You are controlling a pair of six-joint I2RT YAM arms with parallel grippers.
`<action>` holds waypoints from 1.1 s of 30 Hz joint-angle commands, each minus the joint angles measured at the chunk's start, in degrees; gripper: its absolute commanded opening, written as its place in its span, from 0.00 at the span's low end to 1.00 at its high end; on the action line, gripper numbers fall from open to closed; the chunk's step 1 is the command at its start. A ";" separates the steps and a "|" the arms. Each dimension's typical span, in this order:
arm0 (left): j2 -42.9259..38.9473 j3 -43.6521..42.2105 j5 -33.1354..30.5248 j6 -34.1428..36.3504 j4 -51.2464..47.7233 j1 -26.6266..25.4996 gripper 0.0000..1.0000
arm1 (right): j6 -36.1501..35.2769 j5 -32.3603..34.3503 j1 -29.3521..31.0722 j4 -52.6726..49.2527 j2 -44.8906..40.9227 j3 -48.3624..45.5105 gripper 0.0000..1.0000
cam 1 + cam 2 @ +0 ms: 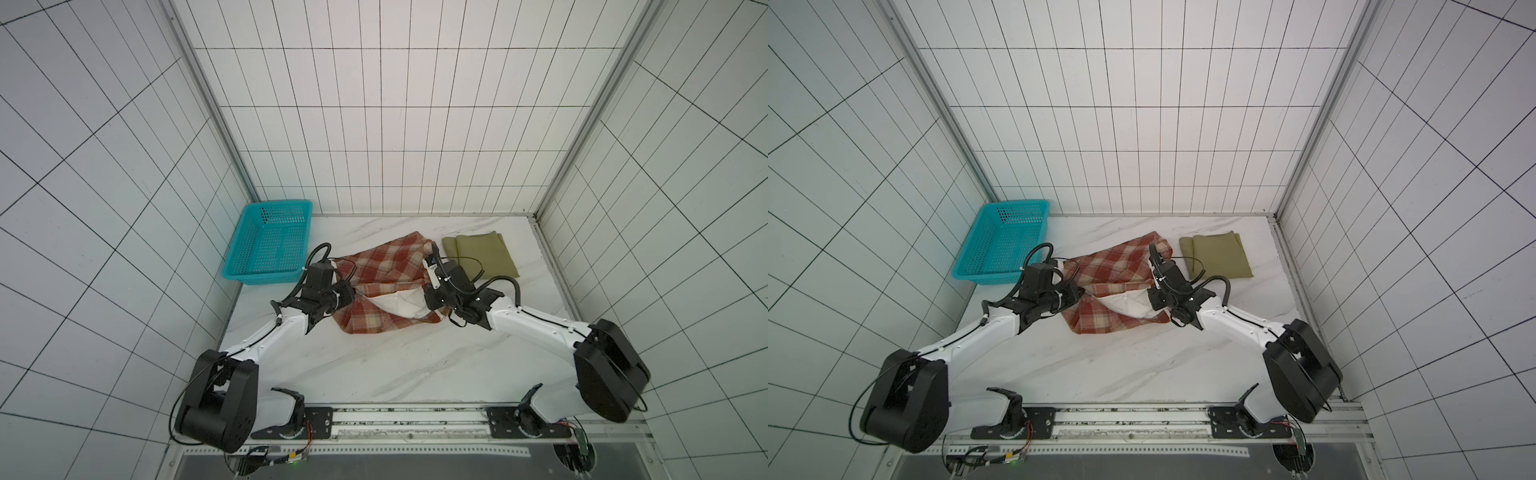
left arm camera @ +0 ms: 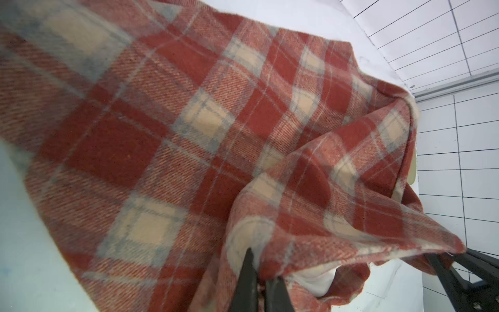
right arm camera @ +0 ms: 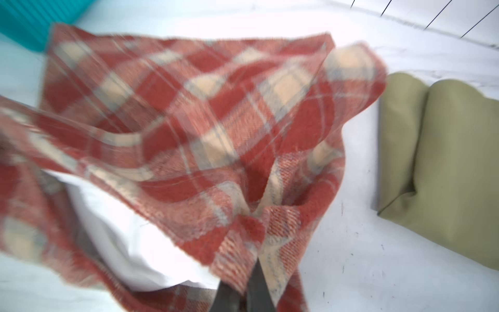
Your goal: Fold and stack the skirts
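The plaid skirt (image 1: 374, 266) lies crumpled at the middle of both top views, on the far half of the worktop (image 1: 395, 365). Its white lining (image 1: 399, 305) shows at an opening along its lower edge. The left jaws are clenched on a fold of plaid at the skirt's left side, as the left wrist view shows. The right jaws grasp its right edge, pinching cloth between them. The olive skirt (image 1: 482, 253), folded flat, lies just right of the plaid one with a narrow gap between. A teal basket (image 1: 270, 245) stands at the upper left of the worktop, beside the wall.
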 commanded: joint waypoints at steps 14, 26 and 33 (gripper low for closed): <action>2.11 10.38 -0.96 9.42 -7.62 4.88 0.26 | 12.93 -4.80 4.18 -6.14 -7.38 -8.08 0.00; -12.53 -0.04 1.03 8.92 -23.49 -2.09 0.46 | 11.58 -5.75 3.81 -1.97 -0.58 -4.23 0.00; -10.46 -0.96 1.19 7.06 -27.56 -9.55 0.46 | 10.70 -4.89 3.86 -1.51 -1.14 -3.79 0.00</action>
